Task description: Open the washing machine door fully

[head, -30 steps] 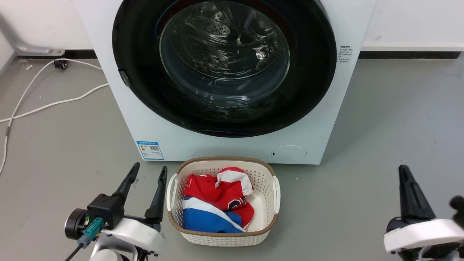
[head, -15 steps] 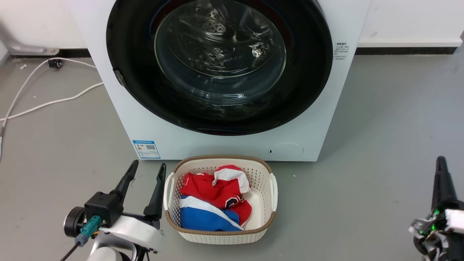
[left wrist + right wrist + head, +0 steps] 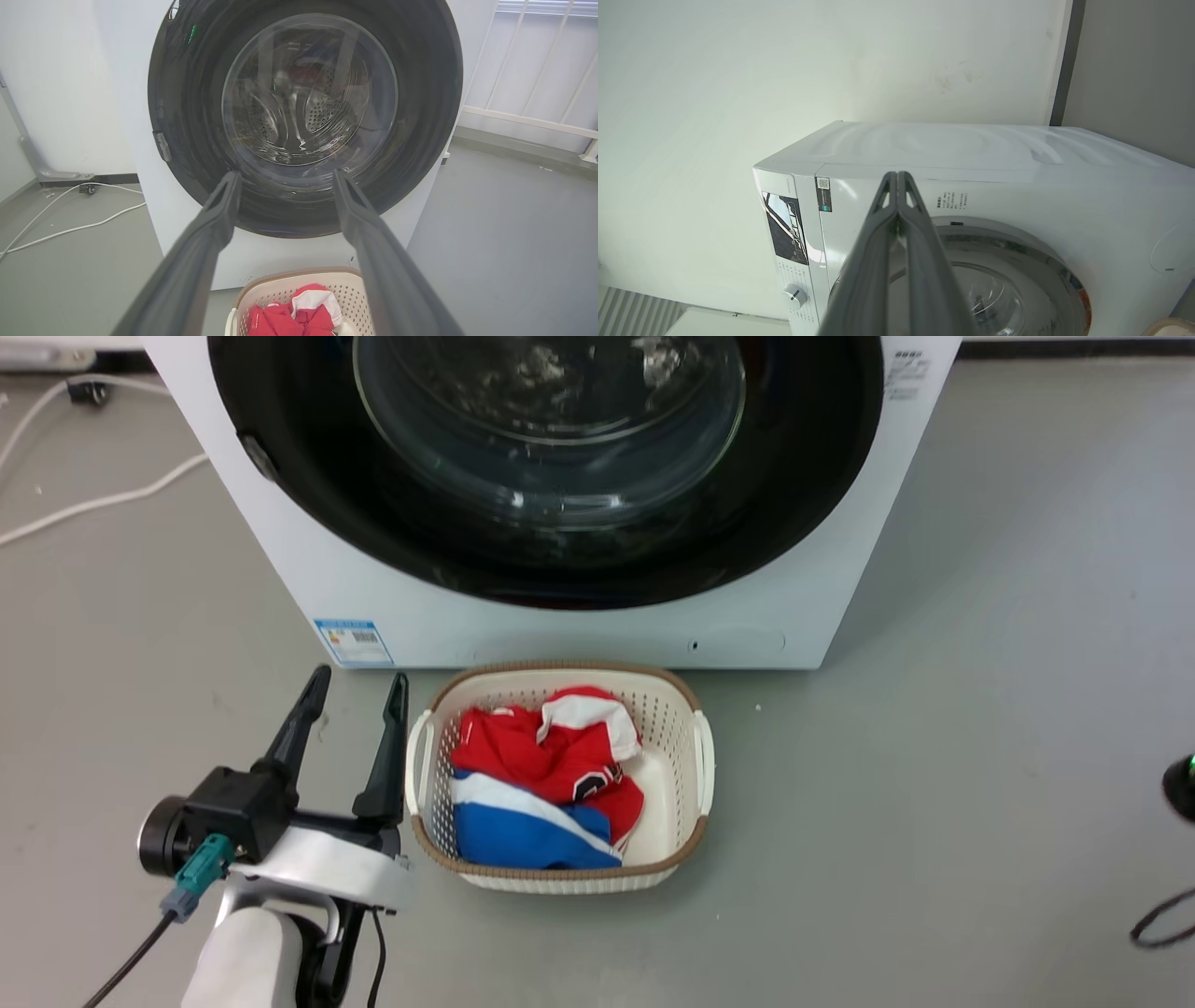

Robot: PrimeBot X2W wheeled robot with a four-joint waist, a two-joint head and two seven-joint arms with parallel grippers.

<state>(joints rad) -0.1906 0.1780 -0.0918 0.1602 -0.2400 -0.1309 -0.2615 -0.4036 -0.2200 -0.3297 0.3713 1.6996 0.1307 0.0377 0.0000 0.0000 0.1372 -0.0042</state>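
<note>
"One white washing machine [image 3: 560,635] takes the upper half of the head view. The washing machine door [image 3: 355,513], glossy black around a bulging glass bowl, stands slightly ajar, almost as wide as the box."

"And below it?"

"Laundry basket [image 3: 677,737], lower centre, just in front of the machine, with red, white and blue clothes [image 3: 532,775] inside. Left gripper [image 3: 359,674] at lower left beside the basket, fingers spread wide, nothing between them. Right gripper [image 3: 896,173], in its own wrist view, fingers pressed together on nothing, tips over the machine's right front edge."

"Where would you take hold of that door?"

"Right edge, across from the small grey tab [image 3: 259,455] on the rim, upper left of the frame. I'd judge the tab to be on the hinge side. The door looks heavy and rigid, the black face slick, the glass not something to knock. Hooking a finger behind the rim on the right seems surer than pinching the smooth face. It should swing as one stiff piece, though the basket may crowd the arm."
</note>
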